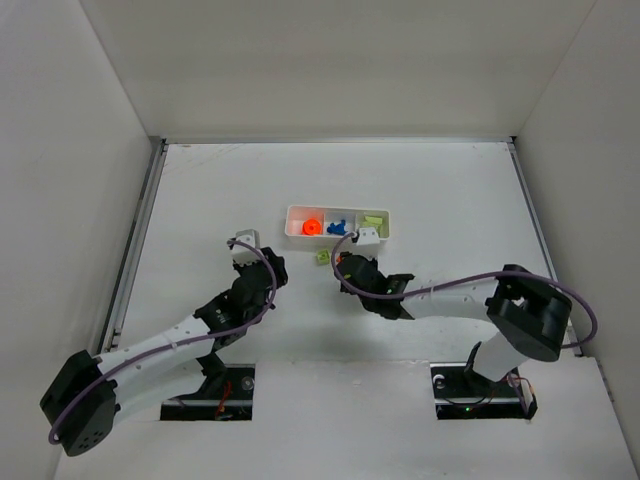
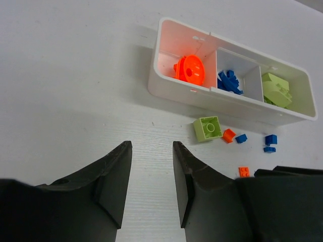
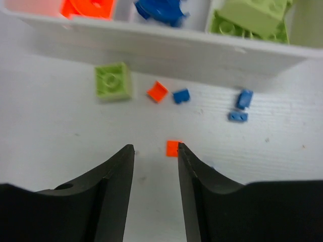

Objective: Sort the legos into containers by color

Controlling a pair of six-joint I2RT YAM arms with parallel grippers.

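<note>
The left arm is reaching diagonally from its base toward the tray [image 1: 338,209]. Its left gripper [image 2: 151,147] is hanging well short of the tray's near wall, off the orange end, and its fingers are standing spread with nothing between them. The right arm is bending in a low curve over the table [image 1: 200,190], and the right gripper [image 3: 155,147] is hovering close to the tray's near wall. Its fingers are also standing apart, gripping nothing. A small orange bit [image 3: 173,147] is lying on the table right at the inner edge of one fingertip.

The tray's three compartments are holding sorted pieces. An orange disc [image 2: 189,69] is sitting in the left end, blue pieces [image 2: 229,81] in the middle, and light-green bricks [image 2: 276,89] in the right end.

Loose legos are lying just outside the tray's near wall. A light-green square brick [image 3: 114,80] is showing one round ring on its upper face. A second orange bit [image 3: 157,91] is resting just beside a blue bit [image 3: 181,96]. Two more blue bits [image 3: 245,99] are lying toward the tray's green end.
</note>
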